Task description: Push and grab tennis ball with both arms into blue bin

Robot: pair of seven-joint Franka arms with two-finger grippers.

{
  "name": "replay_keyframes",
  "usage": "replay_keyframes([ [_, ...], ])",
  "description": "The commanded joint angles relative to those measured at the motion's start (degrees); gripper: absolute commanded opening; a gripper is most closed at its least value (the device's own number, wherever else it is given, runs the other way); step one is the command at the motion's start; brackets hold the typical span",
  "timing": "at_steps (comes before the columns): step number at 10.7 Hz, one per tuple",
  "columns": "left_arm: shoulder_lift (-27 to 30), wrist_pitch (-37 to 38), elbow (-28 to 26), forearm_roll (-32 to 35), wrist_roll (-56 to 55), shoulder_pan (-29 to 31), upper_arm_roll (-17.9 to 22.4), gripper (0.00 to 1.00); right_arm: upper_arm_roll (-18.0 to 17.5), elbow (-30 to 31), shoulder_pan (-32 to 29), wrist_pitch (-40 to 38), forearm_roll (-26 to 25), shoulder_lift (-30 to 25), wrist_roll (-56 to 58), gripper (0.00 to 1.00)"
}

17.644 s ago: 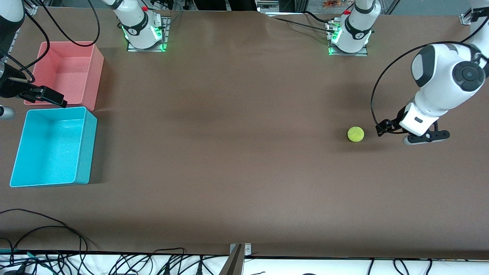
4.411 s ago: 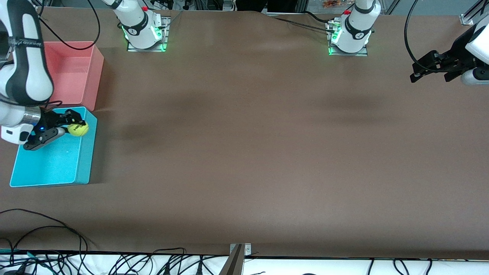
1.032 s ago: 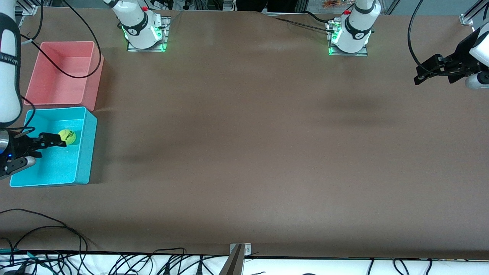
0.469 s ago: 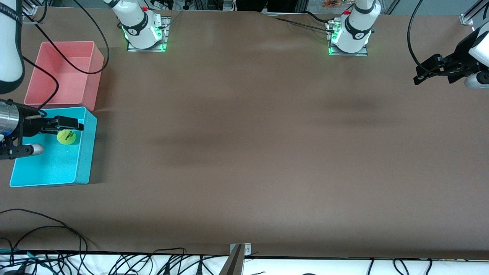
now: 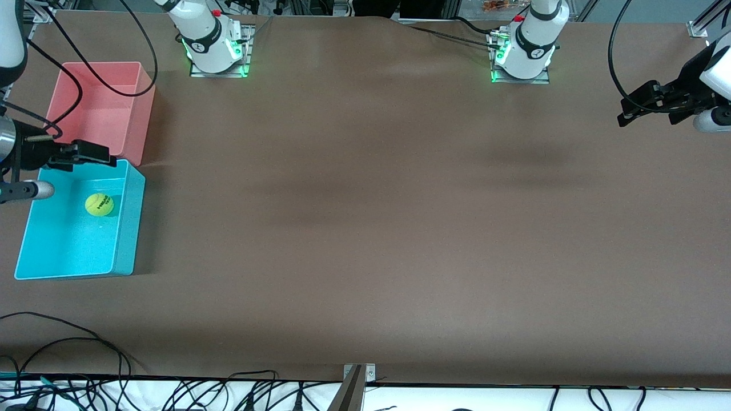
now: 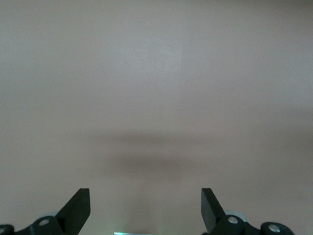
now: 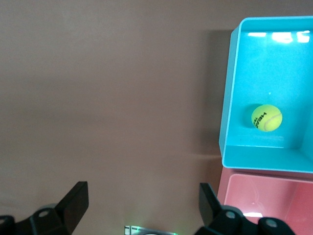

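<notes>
Tennis ball (image 5: 99,204) resting inside blue bin (image 5: 129,228), below and apart from right gripper (image 5: 85,153), fingers spread, empty, over the bin's edge beside pink bin (image 5: 143,108); left gripper (image 5: 639,105) waiting, fingers spread, over bare table (image 5: 371,228).

tennis ball (image 5: 99,204) in blue bin (image 5: 127,228); pink bin (image 5: 143,114) just beside, farther from front camera

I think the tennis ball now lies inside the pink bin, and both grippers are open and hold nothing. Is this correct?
Not quite. The tennis ball lies inside the blue bin, not the pink bin beside it; the front view shows this. The rest stands: the right gripper and the left gripper are open and hold nothing.
</notes>
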State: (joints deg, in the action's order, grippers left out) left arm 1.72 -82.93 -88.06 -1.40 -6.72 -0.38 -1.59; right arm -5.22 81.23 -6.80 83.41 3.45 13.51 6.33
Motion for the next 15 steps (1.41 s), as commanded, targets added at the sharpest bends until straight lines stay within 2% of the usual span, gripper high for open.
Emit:
replay_keyframes([
  [1,-0.76,1.2,1.93,0.79,0.39,-0.06,0.01,1.0,-0.05,7.01,-0.23,1.75,-0.99,-5.24,-0.97,1.0],
  [3,-0.76,1.2,1.93,0.79,0.39,-0.06,0.01,1.0,-0.14,7.45,-0.23,1.14,-0.99,-7.09,-1.14,1.0],
  [7,-0.76,1.11,1.93,0.79,0.39,0.02,0.1,1.0,0.21,17.19,-0.23,8.24,-0.64,-14.47,-1.14,1.0],
  [10,-0.76,1.2,1.93,0.79,0.3,0.02,0.1,1.0,2.14,18.44,-0.23,10.01,-0.98,-14.65,-1.06,1.0],
  [12,-0.76,1.2,1.93,0.79,0.31,0.02,0.1,1.0,2.15,18.79,-0.23,12.82,-3.7,-14.3,-2.53,1.0],
  [13,-0.76,1.2,1.84,0.79,0.39,0.11,0.1,1.0,2.06,19.31,-0.23,12.56,-3.63,-14.3,-6.64,1.0],
  [15,-0.76,1.2,1.84,0.79,0.39,0.11,0.19,1.0,1.97,19.32,-0.23,12.3,-3.63,-14.39,-7.38,1.0],
])
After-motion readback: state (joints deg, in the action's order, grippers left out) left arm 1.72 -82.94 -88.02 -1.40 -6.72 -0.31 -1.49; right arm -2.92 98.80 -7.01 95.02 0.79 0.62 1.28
